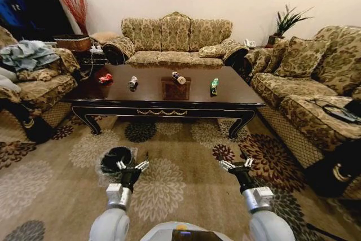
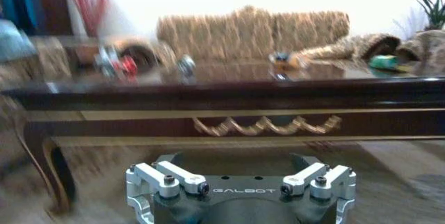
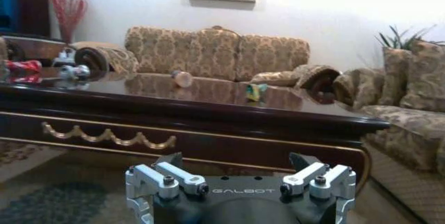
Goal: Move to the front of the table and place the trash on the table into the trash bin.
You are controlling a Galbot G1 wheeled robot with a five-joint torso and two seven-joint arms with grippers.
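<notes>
Two cans [image 1: 105,79], one bottle, one wrapper, one bin [image 1: 115,159].

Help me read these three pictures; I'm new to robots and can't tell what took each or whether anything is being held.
It is a wheeled robot with two arms, each ending in a pincer. The wide picture comes from its head camera, looking down: the left pincer and right pincer hang open over the carpet, holding nothing. The other two come from cameras on the wrists, so each shows its own pincer up close with the room beyond. Ahead stands the table, carrying four bits of trash: a red can, a silver can, a pale bottle and a green wrapper. The bin sits on the carpet by the left pincer. Sofas surround the table.
</notes>
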